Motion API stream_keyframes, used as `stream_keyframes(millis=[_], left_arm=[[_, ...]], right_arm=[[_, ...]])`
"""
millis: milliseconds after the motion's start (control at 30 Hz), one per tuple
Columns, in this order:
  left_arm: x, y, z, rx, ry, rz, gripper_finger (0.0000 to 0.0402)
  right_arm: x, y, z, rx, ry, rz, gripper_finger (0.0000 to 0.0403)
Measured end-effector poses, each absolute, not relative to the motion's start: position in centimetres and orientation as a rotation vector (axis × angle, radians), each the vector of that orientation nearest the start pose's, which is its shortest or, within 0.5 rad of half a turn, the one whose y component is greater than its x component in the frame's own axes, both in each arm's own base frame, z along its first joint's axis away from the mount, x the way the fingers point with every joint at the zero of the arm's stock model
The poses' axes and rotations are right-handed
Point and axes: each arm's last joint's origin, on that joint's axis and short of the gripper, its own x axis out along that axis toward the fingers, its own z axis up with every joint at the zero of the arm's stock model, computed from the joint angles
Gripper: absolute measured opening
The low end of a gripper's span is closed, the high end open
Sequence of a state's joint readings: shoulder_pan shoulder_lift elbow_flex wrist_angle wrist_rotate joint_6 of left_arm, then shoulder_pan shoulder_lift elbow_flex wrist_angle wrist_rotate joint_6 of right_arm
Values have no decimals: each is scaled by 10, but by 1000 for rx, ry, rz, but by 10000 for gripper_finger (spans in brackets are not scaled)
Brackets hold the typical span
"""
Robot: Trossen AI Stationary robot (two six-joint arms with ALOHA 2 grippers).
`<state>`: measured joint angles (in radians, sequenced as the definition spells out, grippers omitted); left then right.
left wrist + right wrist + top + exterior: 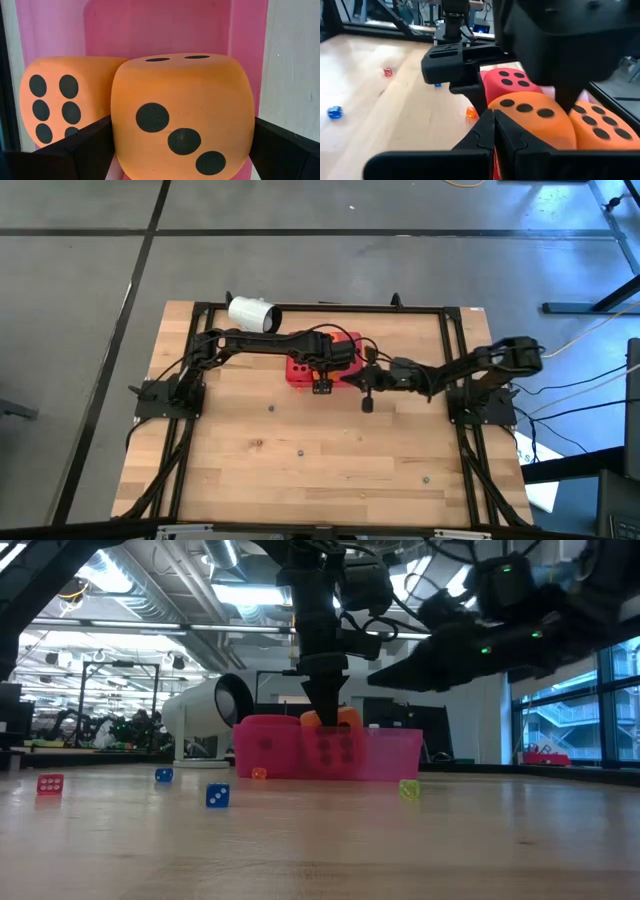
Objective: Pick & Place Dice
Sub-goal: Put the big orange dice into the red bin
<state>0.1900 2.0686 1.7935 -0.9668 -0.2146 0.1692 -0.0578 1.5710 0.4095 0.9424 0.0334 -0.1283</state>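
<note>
Two orange dice sit side by side in the pink-red tray (160, 30). The nearer orange die (182, 110) shows three pips; the other orange die (65, 100) shows six. A red die (507, 80) lies to the left of them in the tray. My left gripper (182, 145) points down into the tray (300, 370), open, with one finger on each side of the three-pip die. My right gripper (494, 122) is shut and hangs just off the tray's right near corner (367, 404), holding nothing. My left gripper comes from above with its fingers (90, 147) close against the two opposite sides of the three-pip die (120, 125). I cannot tell whether they touch it. The die sits in the tray, its top (330, 718) just above the rim.
A white lamp-like cylinder stands on a base at the table's far edge, behind and to the left of the tray. Small dice are scattered on the wood: a red one (50, 783), two blue ones (217, 796), an orange one (259, 774) and a yellow-green one (409, 789).
</note>
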Motion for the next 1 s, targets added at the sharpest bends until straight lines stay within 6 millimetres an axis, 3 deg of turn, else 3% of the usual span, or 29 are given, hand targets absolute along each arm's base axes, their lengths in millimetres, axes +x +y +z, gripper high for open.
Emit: stream_keyframes(millis=[333, 1000], left_arm=[[421, 87, 236, 142, 1272, 221, 377], [418, 80, 244, 160, 1259, 262, 377]], right_arm=[[308, -22, 128, -214, 288, -151, 0], [308, -45, 121, -150, 312, -163, 0]])
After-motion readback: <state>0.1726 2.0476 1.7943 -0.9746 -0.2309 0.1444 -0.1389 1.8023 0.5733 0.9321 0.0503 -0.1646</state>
